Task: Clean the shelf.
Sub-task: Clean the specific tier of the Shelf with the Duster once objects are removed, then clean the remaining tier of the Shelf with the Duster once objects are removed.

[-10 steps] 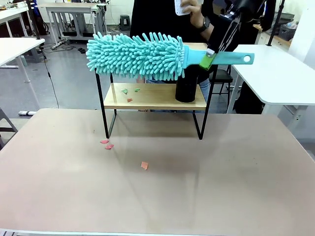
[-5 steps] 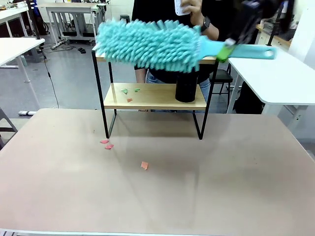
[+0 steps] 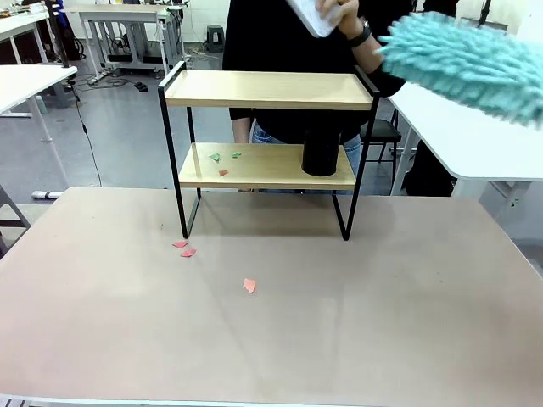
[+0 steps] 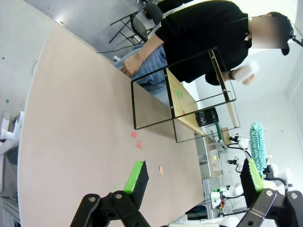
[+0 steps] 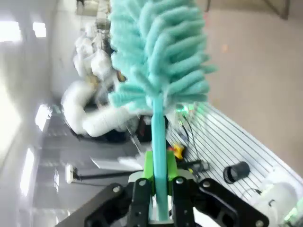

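Observation:
The shelf [image 3: 267,89] stands at the table's far side, two wooden boards in a black frame. Its lower board carries small green and red scraps [image 3: 222,158] and a black cylinder [image 3: 321,153]. A fluffy teal duster [image 3: 467,59] hangs in the air at the upper right, off the shelf. In the right wrist view my right gripper [image 5: 159,176] is shut on the duster's teal handle, with the duster head [image 5: 161,52] straight ahead. My left gripper [image 4: 194,177] stands open with nothing between its green pads, and the shelf [image 4: 189,101] is well beyond it.
Red paper scraps [image 3: 184,248] lie on the brown table near the shelf's left leg, and another scrap [image 3: 249,285] lies closer to me. A person in black stands behind the shelf with a white object in a raised hand [image 3: 327,13]. White tables stand left and right.
The duster has swung from over the top board up and away to the right, uncovering that board. The scraps on the lower board and on the table have not moved.

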You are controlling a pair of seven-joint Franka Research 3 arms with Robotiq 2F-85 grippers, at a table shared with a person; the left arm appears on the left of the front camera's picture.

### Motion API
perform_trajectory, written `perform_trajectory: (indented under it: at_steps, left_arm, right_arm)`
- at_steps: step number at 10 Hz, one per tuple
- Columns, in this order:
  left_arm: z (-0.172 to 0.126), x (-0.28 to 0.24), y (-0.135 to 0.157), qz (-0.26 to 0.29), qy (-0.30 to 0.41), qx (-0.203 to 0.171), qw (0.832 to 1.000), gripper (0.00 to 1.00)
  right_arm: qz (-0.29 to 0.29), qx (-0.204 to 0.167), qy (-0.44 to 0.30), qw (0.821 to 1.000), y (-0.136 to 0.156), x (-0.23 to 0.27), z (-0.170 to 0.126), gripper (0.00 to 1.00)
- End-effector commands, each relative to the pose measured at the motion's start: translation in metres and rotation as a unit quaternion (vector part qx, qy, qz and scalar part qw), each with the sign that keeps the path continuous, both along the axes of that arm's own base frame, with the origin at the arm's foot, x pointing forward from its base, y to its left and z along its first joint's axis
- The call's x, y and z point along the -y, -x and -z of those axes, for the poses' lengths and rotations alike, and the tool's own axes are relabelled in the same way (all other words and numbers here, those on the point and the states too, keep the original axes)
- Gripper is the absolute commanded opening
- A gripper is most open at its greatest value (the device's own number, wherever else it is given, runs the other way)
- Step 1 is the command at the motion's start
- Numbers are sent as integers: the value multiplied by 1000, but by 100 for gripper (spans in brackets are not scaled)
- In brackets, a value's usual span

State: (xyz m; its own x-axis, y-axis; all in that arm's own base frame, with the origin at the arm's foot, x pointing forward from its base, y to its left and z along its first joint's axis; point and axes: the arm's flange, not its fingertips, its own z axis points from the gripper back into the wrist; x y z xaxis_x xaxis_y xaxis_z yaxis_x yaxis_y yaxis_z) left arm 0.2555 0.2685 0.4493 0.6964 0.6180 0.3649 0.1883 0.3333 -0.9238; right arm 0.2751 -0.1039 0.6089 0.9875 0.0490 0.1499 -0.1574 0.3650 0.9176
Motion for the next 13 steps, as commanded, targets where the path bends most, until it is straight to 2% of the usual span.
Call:
perform_trajectory:
  at_steps: [1,2,4,5,6,13]
  left_arm:
    - [-1,1,3,6,-2,0,1000,100]
    - [-1,1,3,6,-2,0,1000,100]
    - [-1,1,3,6,-2,0,1000,100]
    - [-1,1,3,6,-2,0,1000,100]
    - [-1,1,3,6,-2,0,1000,100]
    - [-1,1,3,6,-2,0,1000,100]
  right_arm:
    - [62,-2,-38,997,13,9,34,12]
    - [30,-14,-16,999,22,21,57,12]
    - [-21,-29,-23,999,31,41,106,12]
    - [-3,-58,-14,998,26,42,128,12]
    - [19,-36,-18,999,31,32,91,12]
    - [19,-36,-18,999,31,32,91,12]
